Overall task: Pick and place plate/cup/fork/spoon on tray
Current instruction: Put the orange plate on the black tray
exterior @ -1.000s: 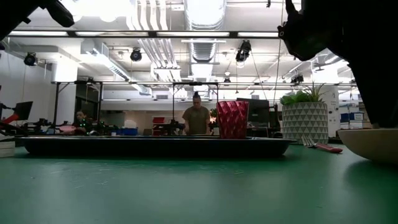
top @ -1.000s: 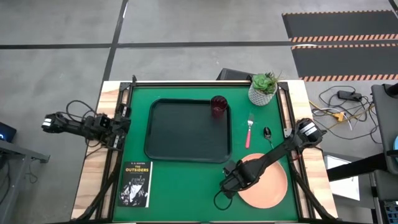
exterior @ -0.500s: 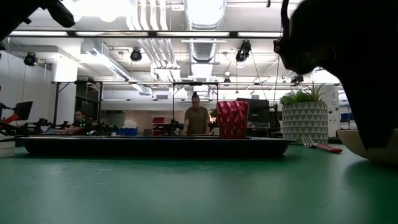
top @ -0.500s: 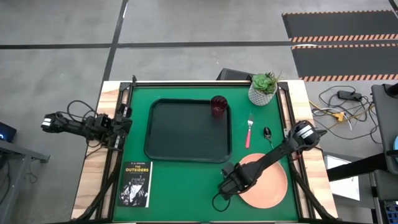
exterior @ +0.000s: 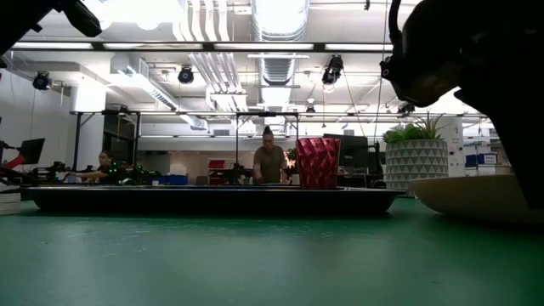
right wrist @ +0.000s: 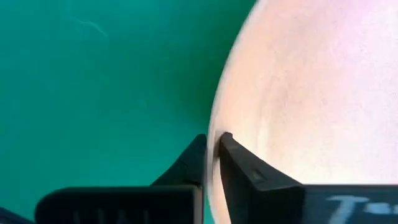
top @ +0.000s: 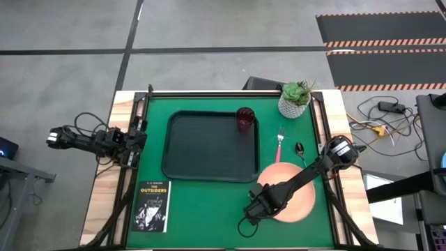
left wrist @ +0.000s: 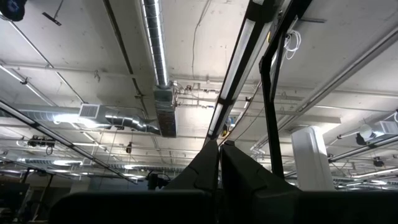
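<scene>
The salmon-pink plate (top: 287, 192) is clamped at its near-left rim by the right gripper (top: 256, 207), one finger inside the rim and one outside, as the right wrist view shows. Compared with a second ago, the plate has been shifted toward the tray (top: 209, 146) but still rests on the green mat (top: 209, 209). The dark red cup (top: 244, 118) stands in the tray's far right corner. The fork (top: 279, 144) and the spoon (top: 300, 150) lie just beyond the plate. The left gripper (top: 136, 139) is parked at the table's left edge, fingers pressed together.
</scene>
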